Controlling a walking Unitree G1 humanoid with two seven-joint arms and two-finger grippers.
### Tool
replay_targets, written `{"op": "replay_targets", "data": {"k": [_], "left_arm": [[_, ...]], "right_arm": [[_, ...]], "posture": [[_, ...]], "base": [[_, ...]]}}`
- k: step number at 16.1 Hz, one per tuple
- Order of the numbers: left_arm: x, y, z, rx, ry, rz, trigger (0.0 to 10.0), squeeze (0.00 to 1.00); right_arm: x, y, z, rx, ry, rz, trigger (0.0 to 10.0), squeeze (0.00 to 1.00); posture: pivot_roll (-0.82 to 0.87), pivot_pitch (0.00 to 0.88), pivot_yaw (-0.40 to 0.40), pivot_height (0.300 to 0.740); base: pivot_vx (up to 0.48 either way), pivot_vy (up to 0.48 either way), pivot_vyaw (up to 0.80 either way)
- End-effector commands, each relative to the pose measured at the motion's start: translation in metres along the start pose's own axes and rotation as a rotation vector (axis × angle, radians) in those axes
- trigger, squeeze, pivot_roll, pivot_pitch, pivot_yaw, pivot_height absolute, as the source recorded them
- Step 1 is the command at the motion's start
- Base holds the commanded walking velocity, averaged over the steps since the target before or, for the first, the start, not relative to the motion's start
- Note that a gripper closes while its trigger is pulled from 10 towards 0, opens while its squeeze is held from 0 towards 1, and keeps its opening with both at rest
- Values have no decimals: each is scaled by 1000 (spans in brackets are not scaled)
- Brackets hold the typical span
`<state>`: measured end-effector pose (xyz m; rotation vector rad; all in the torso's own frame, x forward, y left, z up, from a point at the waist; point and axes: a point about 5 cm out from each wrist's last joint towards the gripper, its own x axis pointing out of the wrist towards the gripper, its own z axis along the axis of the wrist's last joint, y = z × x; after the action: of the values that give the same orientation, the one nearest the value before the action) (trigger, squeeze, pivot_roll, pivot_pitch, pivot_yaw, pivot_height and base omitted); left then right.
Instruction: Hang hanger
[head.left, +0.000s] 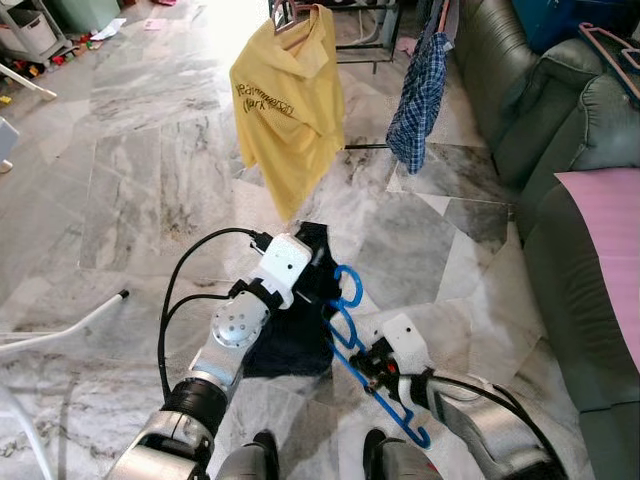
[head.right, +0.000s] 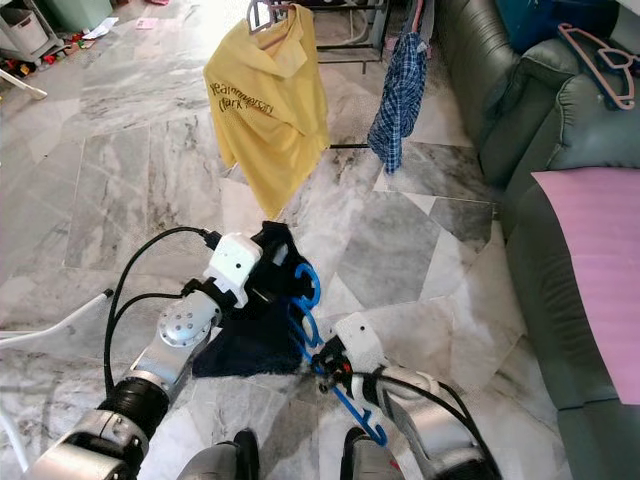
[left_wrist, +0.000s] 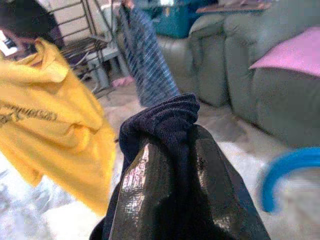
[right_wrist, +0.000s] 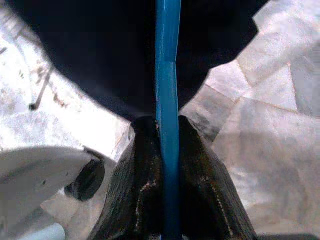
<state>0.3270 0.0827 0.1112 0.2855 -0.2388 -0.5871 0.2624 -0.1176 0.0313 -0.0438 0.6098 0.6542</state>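
A dark navy garment (head.left: 300, 330) hangs from my left gripper (head.left: 318, 262), which is shut on a bunched fold of it (left_wrist: 170, 120). A blue plastic hanger (head.left: 352, 330) runs beside the cloth, its hook (head.left: 350, 285) up near the left gripper. My right gripper (head.left: 365, 362) is shut on the hanger's bar (right_wrist: 167, 115), low and to the right of the garment. Ahead stands a drying rack (head.left: 350, 30) carrying a yellow T-shirt (head.left: 288, 110) and a blue checked shirt (head.left: 418, 95).
A green sofa (head.left: 560, 130) with a pink cloth (head.left: 610, 240) lines the right side. A pink hanger (head.right: 600, 60) lies on its arm. A white pole (head.left: 60, 325) lies on the marble floor (head.left: 150, 180) at the left. Shelves and clutter sit at the far left.
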Motion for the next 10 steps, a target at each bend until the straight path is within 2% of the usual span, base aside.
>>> {"op": "replay_targets", "data": {"k": [1, 5, 7, 10], "left_arm": [[-2, 2, 7, 8, -43, -5, 10000, 0], [-15, 21, -4, 51, 14, 102, 10000, 0], [-22, 30, -8, 16, 42, 143, 10000, 0], [-24, 24, -11, -10, 53, 106, 10000, 0]], "right_arm": [[-1, -9, -1, 52, -15, -62, 10000, 0], [-8, -41, 4, 207, -84, -271, 10000, 0], [-18, -66, 8, 334, -150, -400, 10000, 0], [-27, -84, 13, 455, -213, -489, 10000, 0]], "posture": [[-111, 216, 38, 740], [-104, 216, 40, 740], [-103, 215, 40, 740], [-101, 215, 42, 740]], "base": [[0, 0, 0], [0, 0, 0], [0, 0, 0], [0, 0, 0]]}}
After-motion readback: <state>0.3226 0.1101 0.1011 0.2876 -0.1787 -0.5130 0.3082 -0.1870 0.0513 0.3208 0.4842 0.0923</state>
